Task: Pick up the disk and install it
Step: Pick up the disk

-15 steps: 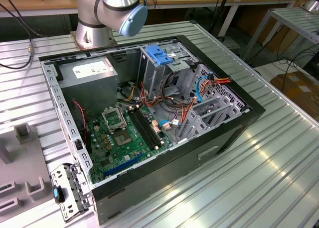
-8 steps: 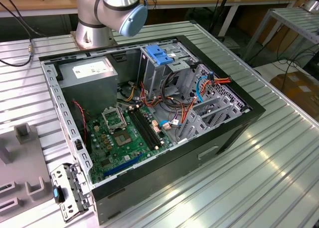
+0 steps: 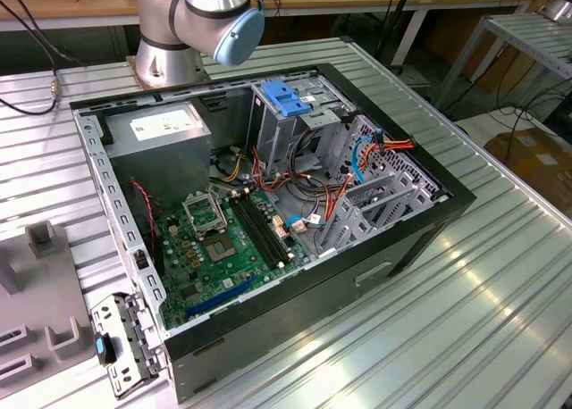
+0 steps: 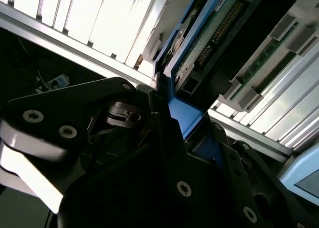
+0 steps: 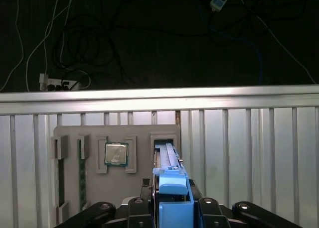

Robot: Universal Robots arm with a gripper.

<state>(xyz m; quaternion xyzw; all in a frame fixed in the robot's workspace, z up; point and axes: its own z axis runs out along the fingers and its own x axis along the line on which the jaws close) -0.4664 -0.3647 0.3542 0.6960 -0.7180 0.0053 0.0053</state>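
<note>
Your claw [image 5: 172,200] is clamped narrow on disk [image 5: 166,154] — jaws pressed against blue frame on either side in first wrist view. Disk is held up above grey holder [image 5: 139,136], green circuit-board side showing in second wrist view. Chip [image 5: 116,154] sits in holder near slot. Exterior view: open computer case [image 3: 268,315] on ribbed table [image 3: 465,320] — blue-topped cage [image 3: 286,101] at case's 12 o'clock, power supply [image 3: 165,137] at 10 o'clock.
</note>
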